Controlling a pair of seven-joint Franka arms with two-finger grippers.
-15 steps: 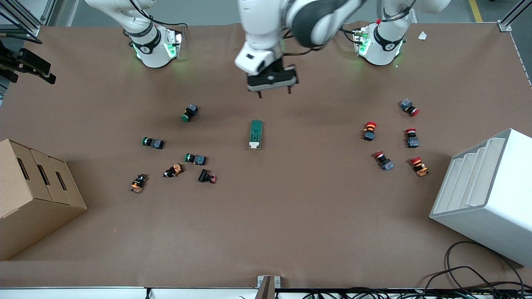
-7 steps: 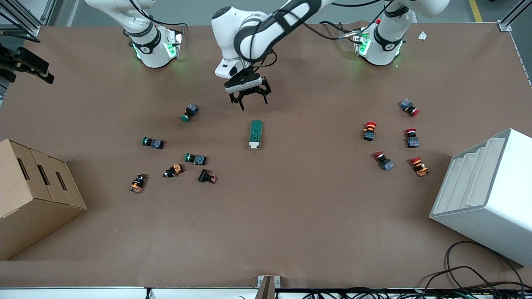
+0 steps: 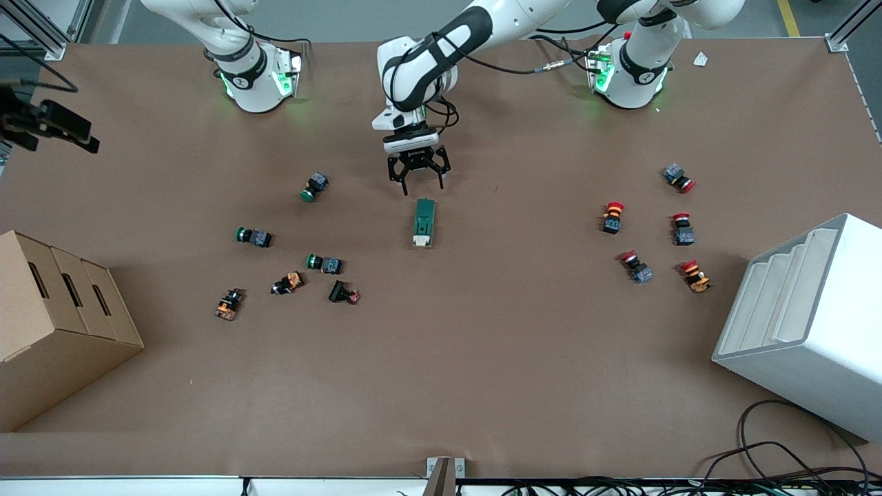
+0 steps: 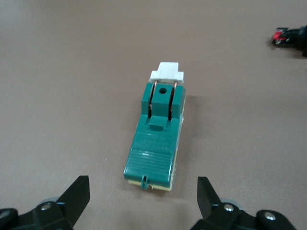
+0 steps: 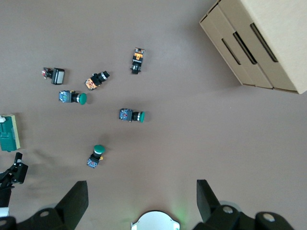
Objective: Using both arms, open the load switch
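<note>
The load switch (image 3: 424, 222) lies flat in the middle of the table, a dark green block with its white lever (image 3: 422, 241) at the end nearer the front camera. My left gripper (image 3: 422, 187) hangs open just above the table at the switch's farther end, not touching it. In the left wrist view the load switch (image 4: 156, 139) lies lengthwise ahead of the left gripper (image 4: 141, 196), with the white lever (image 4: 166, 73) at its far tip. My right gripper (image 5: 141, 191) stands open high above its own base and holds nothing; that arm is starting to move down.
Green and orange push buttons (image 3: 315, 186) lie scattered toward the right arm's end, red ones (image 3: 613, 217) toward the left arm's end. A cardboard box (image 3: 62, 310) and a white stepped bin (image 3: 806, 324) stand at the table's two ends.
The left arm has swung down and toward the front camera. Its gripper has dropped from above the table's back part to just short of the switch's farther end. The switch has not moved.
</note>
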